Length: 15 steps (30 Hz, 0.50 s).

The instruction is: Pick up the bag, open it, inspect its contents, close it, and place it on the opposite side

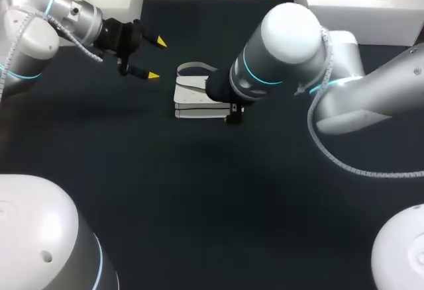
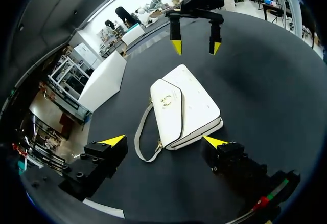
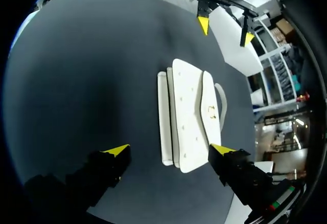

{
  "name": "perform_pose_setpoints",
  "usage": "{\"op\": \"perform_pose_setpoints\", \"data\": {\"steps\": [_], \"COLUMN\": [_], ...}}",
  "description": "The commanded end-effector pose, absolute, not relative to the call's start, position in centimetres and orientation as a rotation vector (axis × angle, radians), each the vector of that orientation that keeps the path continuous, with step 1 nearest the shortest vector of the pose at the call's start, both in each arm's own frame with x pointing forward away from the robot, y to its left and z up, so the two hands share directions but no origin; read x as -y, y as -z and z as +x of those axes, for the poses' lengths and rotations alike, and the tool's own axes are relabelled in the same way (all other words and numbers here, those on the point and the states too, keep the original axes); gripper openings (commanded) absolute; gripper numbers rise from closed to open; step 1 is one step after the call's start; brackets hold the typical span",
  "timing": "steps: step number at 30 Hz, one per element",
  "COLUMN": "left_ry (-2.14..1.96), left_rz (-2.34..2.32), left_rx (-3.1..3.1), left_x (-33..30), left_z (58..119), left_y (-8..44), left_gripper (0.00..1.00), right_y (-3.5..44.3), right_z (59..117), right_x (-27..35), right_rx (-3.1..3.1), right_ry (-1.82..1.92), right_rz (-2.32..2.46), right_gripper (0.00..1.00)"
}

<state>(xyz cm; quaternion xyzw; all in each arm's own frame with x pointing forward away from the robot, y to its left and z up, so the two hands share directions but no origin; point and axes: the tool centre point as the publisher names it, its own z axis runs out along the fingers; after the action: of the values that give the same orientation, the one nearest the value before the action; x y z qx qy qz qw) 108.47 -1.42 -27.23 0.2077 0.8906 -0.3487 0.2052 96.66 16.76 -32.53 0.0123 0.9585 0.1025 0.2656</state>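
From above, the white bag (image 1: 192, 98) lies flat near the middle of the dark worktop (image 1: 199, 204), its long axis running across from my left side to my right. Its strap (image 1: 192, 69) loops out on the far side. My right arm (image 1: 285, 45) comes in over the bag and hides its right end, and my right hand is hidden under it too. My left hand (image 1: 158, 58) hangs off the bag's left end, apart from it, fingers spread and empty. A white box (image 1: 358, 5) sits at the far right corner, well clear of the bag.

At my left wrist, my left hand (image 2: 164, 141) is wide open and holds nothing. The bag (image 2: 196, 104) lies ahead of it, flap up with a gold clasp (image 2: 167, 100) showing, its long axis leading away toward my right hand (image 2: 194, 47), which hangs open over the far end. The strap (image 2: 139, 137) curls out toward one of my fingers; I cannot tell whether it touches.

At my right wrist, my right hand (image 3: 169, 149) is spread wide with nothing gripped. The bag (image 3: 186, 111) lies under and ahead of it, lengthwise toward my left hand (image 3: 225, 31), with its near end between my fingers. The strap (image 3: 223, 101) bows out on the flap side. How high my tips stand above the bag I cannot tell
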Motion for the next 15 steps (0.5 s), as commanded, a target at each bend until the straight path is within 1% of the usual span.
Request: {"op": "perform_pose_setpoints", "data": {"steps": [1, 4, 6, 11, 15], "left_ry": [0.977, 0.977, 1.006, 1.014, 1.020], "left_rz": [0.586, 0.586, 0.598, 0.656, 0.671], "left_rx": [-2.489, -2.489, -2.476, -2.437, -2.412], "left_x": [1.4, 1.4, 1.7, 2.8, 3.3], "left_z": [108.8, 108.8, 108.9, 108.7, 108.5], "left_y": [27.2, 27.2, 27.4, 28.4, 28.6], "left_gripper": [1.00, 1.00, 1.00, 1.00, 1.00], "right_y": [32.8, 32.8, 33.0, 34.5, 35.1], "right_z": [96.4, 96.4, 96.7, 98.0, 98.6], "right_x": [-16.9, -16.9, -17.2, -16.4, -16.1], "right_rx": [-2.429, -2.429, -2.379, -2.313, -2.275], "right_ry": [-0.264, -0.264, -0.235, -0.116, -0.114], "right_rz": [0.055, 0.055, -0.038, -0.077, -0.065], "right_gripper": [1.00, 1.00, 1.00, 1.00, 1.00]}}
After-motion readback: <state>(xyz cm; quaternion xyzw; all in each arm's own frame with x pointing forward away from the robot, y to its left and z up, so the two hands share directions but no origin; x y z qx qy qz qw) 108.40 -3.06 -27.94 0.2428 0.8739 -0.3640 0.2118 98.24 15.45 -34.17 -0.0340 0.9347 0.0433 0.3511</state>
